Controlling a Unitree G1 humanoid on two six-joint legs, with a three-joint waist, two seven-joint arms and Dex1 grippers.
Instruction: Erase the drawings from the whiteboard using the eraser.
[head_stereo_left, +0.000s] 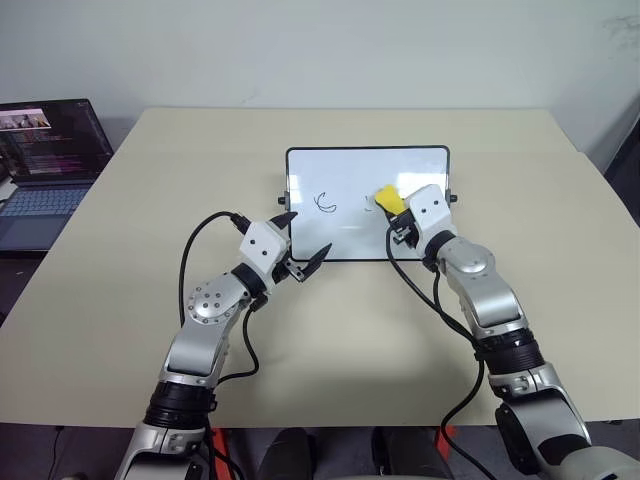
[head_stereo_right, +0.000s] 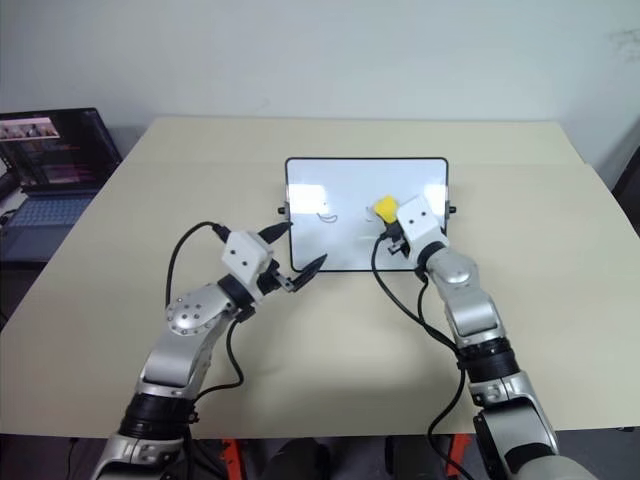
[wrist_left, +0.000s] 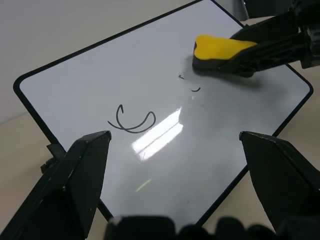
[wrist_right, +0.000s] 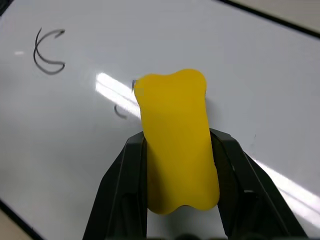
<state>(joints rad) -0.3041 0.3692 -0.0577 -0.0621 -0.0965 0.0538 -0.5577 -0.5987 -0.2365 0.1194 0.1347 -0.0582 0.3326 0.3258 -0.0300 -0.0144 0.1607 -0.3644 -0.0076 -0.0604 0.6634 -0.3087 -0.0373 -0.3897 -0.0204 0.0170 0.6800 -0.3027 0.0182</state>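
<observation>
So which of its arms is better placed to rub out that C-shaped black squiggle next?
The right gripper, probably: it already grips the yellow sponge eraser on the glossy white whiteboard, beside the C-shaped drawing. The left gripper is open and empty.

Head stereo pair looks forward and down over the table (head_stereo_left: 120, 330), whiteboard (head_stereo_left: 340, 165) at frame centre; both wrist cameras sit close above that board (shared area: its marked middle)

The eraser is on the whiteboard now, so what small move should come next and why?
Probably slide the eraser, clamped in the right gripper, across the whiteboard toward the C-like curve. That curve is untouched, and faint leftover strokes lie beside the eraser on that same side.
</observation>
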